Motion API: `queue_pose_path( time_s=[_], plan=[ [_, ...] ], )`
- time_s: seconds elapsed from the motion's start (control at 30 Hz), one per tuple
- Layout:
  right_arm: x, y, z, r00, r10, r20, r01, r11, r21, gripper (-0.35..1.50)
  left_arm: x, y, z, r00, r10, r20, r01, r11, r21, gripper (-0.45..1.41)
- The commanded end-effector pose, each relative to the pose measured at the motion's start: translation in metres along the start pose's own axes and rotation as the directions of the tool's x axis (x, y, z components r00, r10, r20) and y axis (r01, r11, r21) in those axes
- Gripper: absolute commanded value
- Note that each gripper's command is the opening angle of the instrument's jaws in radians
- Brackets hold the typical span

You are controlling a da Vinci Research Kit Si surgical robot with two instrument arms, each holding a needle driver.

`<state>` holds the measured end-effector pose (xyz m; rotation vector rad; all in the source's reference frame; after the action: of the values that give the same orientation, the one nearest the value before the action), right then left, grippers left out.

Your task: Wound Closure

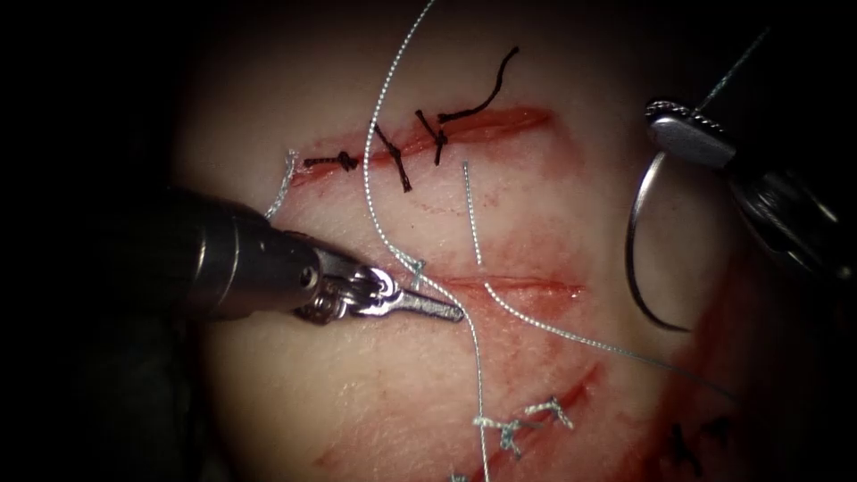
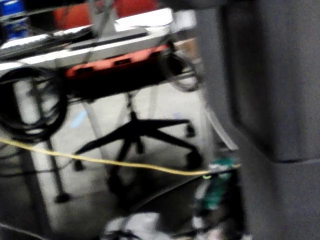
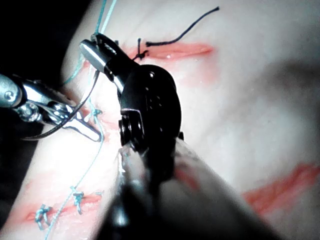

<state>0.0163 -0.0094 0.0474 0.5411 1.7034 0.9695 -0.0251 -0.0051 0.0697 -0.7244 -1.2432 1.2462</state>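
Endoscope, left gripper (image 1: 451,312): we see it come in from the left with its jaws closed narrow at the left end of the middle cut (image 1: 518,286), the pale thread (image 1: 379,228) running right past its tip; whether it pinches the thread we cannot tell.
Endoscope, right gripper (image 1: 683,125): we find it at the right, well apart from the cut, jaws clamped on the needle (image 1: 636,259) at its upper end, near where the thread leaves it.
Endoscope, needle: it hangs in a curve below the jaws, clear of the tissue (image 1: 375,393), its point free.
Endoscope, thread: it crosses the middle cut and trails right.
Endoscope, other marks: dark stitches (image 1: 393,156) close the upper cut; pale knots (image 1: 518,428) sit on the lower one.
Left wrist view: we see a blurred room with a chair base (image 2: 140,132) and a yellow cable (image 2: 100,160); no writing we can read.
Right wrist view, right gripper (image 3: 97,50): its jaws grip the needle (image 3: 85,105), which curves down toward the left gripper (image 3: 92,132).
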Motion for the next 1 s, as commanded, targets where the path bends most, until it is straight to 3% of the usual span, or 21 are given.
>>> queue_pose_path(
  time_s=[0.03,0.33,0.53,0.57,0.6,0.67,0.8,1.0],
  plan=[
    [-0.0004,0.0,0.0008,1.0,0.006,-0.003,-0.006,1.0,-0.002,-0.35,-0.0007,-0.001,0.0006,1.0,-0.002,0.017,0.002,1.0,0.028,-0.45],
    [-0.0005,-0.0002,0.0008,1.0,0.017,-0.004,-0.018,1.0,-0.005,-0.35,-0.0015,-0.003,0.0009,0.999,0.002,0.037,-0.005,0.998,0.068,-0.45],
    [-0.0005,-0.0004,0.0009,1.0,0.024,-0.004,-0.024,1.0,-0.005,-0.35,-0.001,-0.0032,0.0013,0.999,0.02,-0.028,-0.017,0.994,0.106,-0.45],
    [-0.0005,-0.0004,0.0009,1.0,0.024,-0.004,-0.024,1.0,-0.005,-0.35,-0.0006,-0.0029,0.0014,0.998,0.047,-0.035,-0.045,0.998,0.05,-0.45],
    [-0.0005,-0.0004,0.0008,1.0,0.03,-0.003,-0.03,1.0,-0.004,-0.35,0.0005,-0.0017,0.0015,0.993,0.098,-0.065,-0.107,0.982,-0.153,-0.45],
    [-0.0005,-0.0004,0.0007,1.0,0.03,-0.003,-0.03,1.0,-0.003,-0.35,0.0014,-0.0002,0.0017,0.978,0.167,-0.124,-0.195,0.944,-0.267,-0.45],
    [-0.0005,-0.0004,0.0006,1.0,0.03,-0.002,-0.03,1.0,-0.002,-0.35,0.0017,0.0011,0.0018,0.968,0.201,-0.152,-0.237,0.934,-0.269,-0.45],
    [-0.0004,-0.0003,0.0004,0.999,0.036,0.001,-0.036,0.999,-0.002,-0.35,0.0018,0.0079,0.0017,0.936,0.266,-0.228,-0.327,0.899,-0.292,-0.45]
  ],
)
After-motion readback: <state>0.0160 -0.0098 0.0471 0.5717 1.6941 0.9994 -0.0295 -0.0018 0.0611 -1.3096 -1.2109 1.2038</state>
